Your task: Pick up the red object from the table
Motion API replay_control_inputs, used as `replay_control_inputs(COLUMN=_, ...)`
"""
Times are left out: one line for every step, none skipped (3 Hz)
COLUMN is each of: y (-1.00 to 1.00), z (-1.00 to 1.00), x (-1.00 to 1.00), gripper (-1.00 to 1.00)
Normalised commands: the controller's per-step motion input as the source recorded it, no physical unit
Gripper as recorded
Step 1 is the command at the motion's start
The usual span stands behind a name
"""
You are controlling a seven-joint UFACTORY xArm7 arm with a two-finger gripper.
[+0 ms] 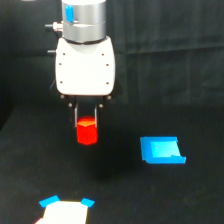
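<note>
Exterior view, single frame. The gripper (86, 116) hangs straight down from the white arm housing, jaws clamped on the red block (86, 132); the two dark fingers (76, 116) bracket the block's upper part, its orange-tinted top sitting between them and the red body showing below the tips. Block appears upright, not tilted. Its base is clear of the worktop: the black surface shows a darker shadow patch below and to the right of the block, apart from it. Taking the block as landmark: a blue tray (161, 150) lies well apart from it toward the exterior view's right and a little lower in frame; a white piece with blue corners (65, 210) sits at the bottom edge, below the block and slightly toward the exterior view's left, also well apart. Nothing else stands close to the block. Judgement: the grasp step looks made and the block is already lifted, held in the air well clear of the table. The next move calls for keeping the grip firm, since the hold covers only the upper part of a small block and a sideways swing might loosen it. No obstacle above or beside the block to steer round.
</note>
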Motion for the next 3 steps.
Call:
replay_control_inputs(y=-0.03, z=0.17, x=0.16, gripper=-1.0)
replay_control_inputs(y=0.1, z=-0.09, x=0.14, gripper=-1.0)
replay_control_inputs(y=-0.1, z=-0.21, x=-0.08, gripper=-0.82)
